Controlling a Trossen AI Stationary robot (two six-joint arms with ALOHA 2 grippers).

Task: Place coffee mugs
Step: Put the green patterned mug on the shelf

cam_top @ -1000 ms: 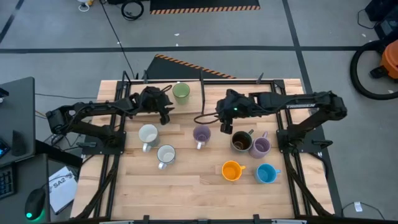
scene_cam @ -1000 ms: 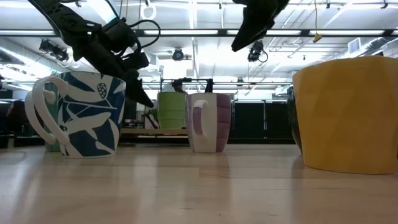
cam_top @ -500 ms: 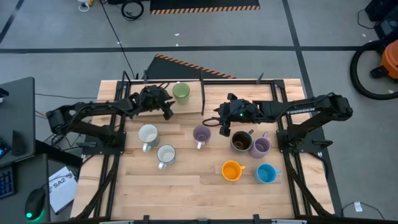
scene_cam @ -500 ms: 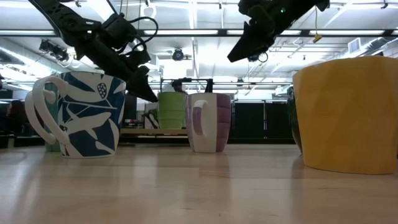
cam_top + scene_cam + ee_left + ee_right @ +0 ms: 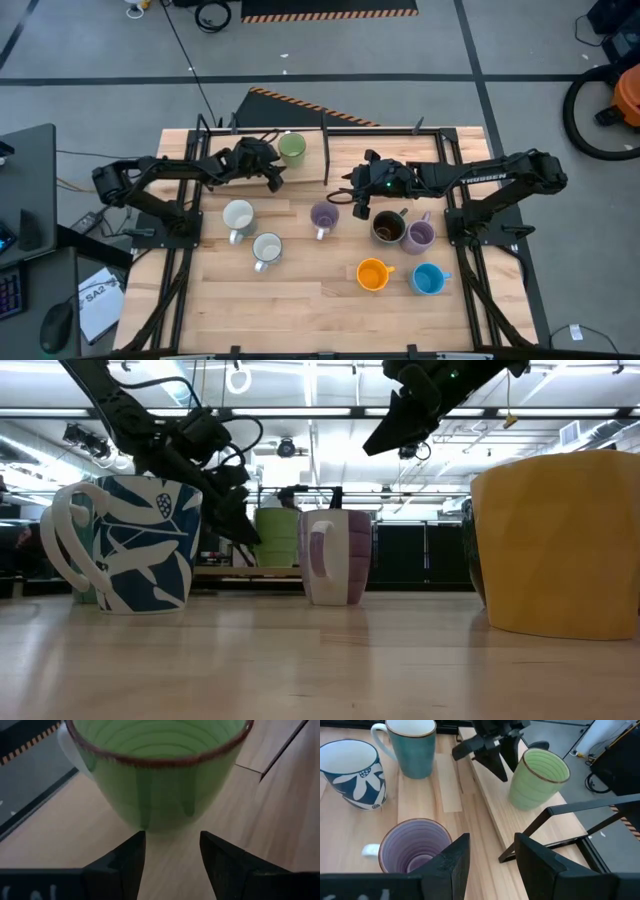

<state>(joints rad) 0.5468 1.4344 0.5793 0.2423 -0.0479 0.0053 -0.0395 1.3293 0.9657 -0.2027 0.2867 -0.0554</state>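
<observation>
Just beyond the left end effector [image 5: 170, 852] stands the green mug [image 5: 165, 775].

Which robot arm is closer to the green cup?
The left. Its tool, open, sits right beside the green cup. The right tool hangs farther off, between a lilac cup and the brown one.
</observation>
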